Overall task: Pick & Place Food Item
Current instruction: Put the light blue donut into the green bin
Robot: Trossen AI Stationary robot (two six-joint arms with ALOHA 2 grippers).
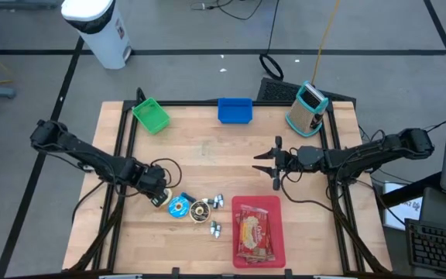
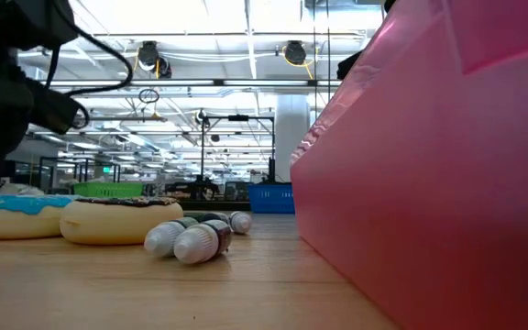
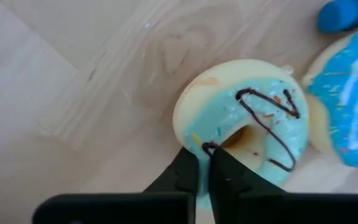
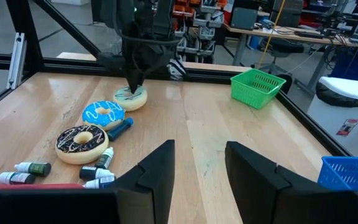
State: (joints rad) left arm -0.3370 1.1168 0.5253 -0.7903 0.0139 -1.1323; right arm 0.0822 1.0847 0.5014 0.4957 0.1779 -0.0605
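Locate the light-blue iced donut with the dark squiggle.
In the high view the light-blue donut lies on the table's left side, under the left hand, beside the bright-blue donut.

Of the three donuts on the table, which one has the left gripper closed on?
The pale teal-iced donut with dark squiggle lines, at the end of the row. The left gripper is shut on its rim. The bright blue donut and chocolate donut lie untouched.
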